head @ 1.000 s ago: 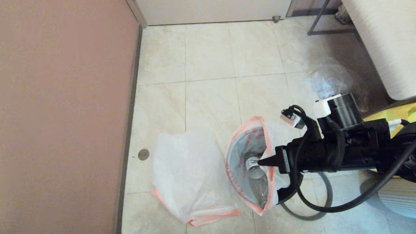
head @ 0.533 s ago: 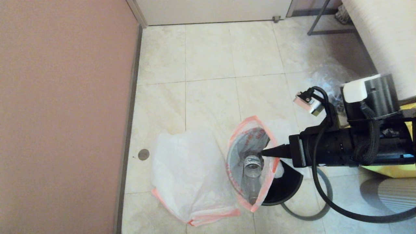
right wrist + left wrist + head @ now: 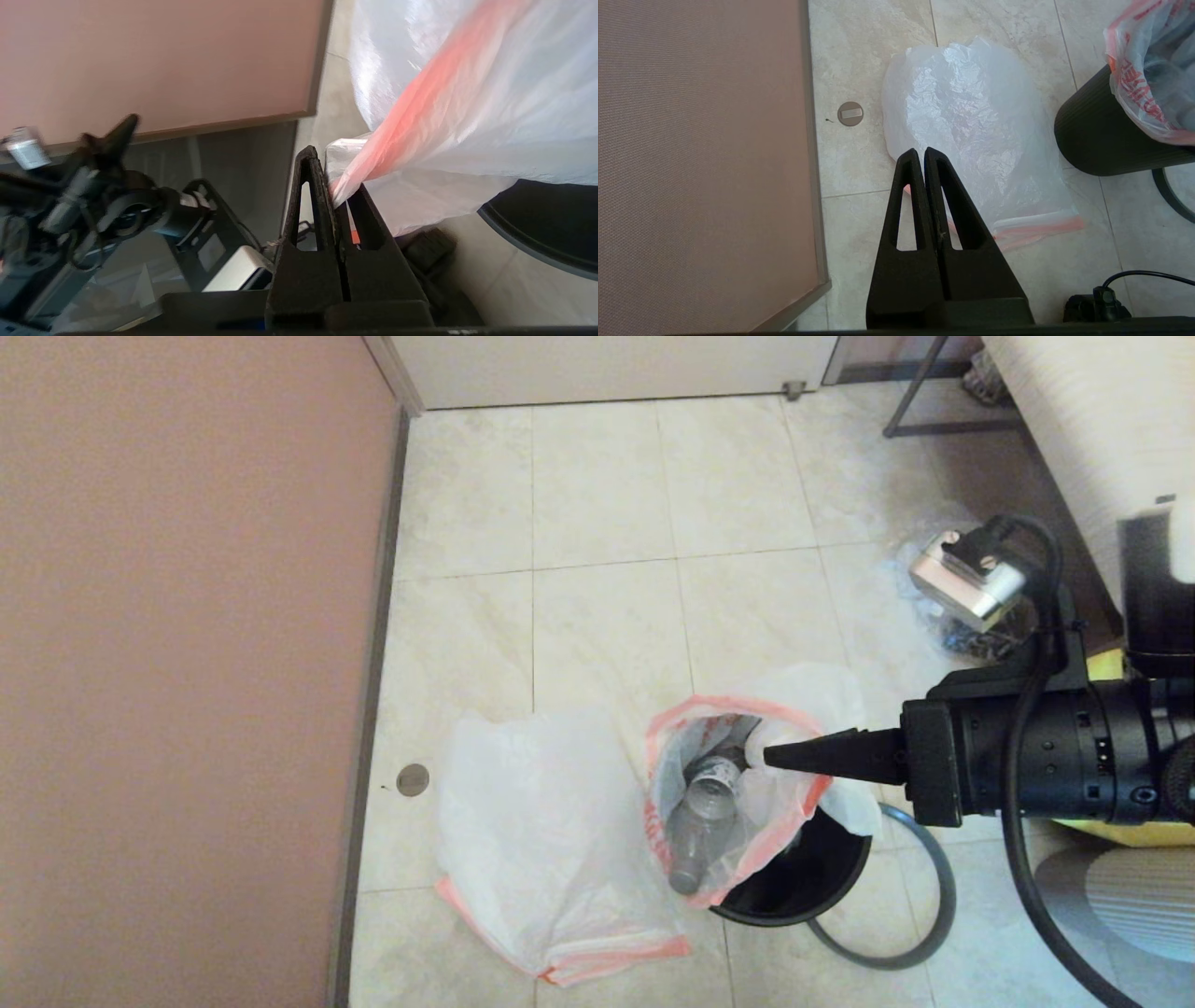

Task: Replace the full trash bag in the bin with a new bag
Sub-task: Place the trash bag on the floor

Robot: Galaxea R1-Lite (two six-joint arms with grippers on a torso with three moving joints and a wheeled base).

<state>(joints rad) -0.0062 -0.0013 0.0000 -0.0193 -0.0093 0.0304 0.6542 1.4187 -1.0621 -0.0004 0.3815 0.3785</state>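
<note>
While the right gripper [image 3: 770,756] reaches in from the right side of the head view, its fingers [image 3: 310,186] are pressed together on the pink-orange hem of the full trash bag [image 3: 724,803]. The hem is pinched between them, and the thin white plastic hangs down from there.

The full trash bag is partly out of the bin [image 3: 794,882]. Its mouth is open and faces up. Inside it lie clear bottles [image 3: 700,826], one with a grey cap end pointing toward the bottom of the head view. Red print shows on the inside of the plastic. The bin is a small black pail on the tile floor [image 3: 607,523], and the bag leans over its left edge. Part of the bin's dark inside shows beside the bag. A grey hoop [image 3: 920,915] lies on the floor, touching the bin on its right side.

The new bag [image 3: 541,840] lies flat on the floor just left of the bin, near the pink wall [image 3: 187,663].

The left gripper [image 3: 923,156] hangs above the new bag, with its fingers closed together and nothing in them.

Behind the right arm sits a clear crinkly bag [image 3: 934,579], mostly hidden. What is in it is hard to make out.
</note>
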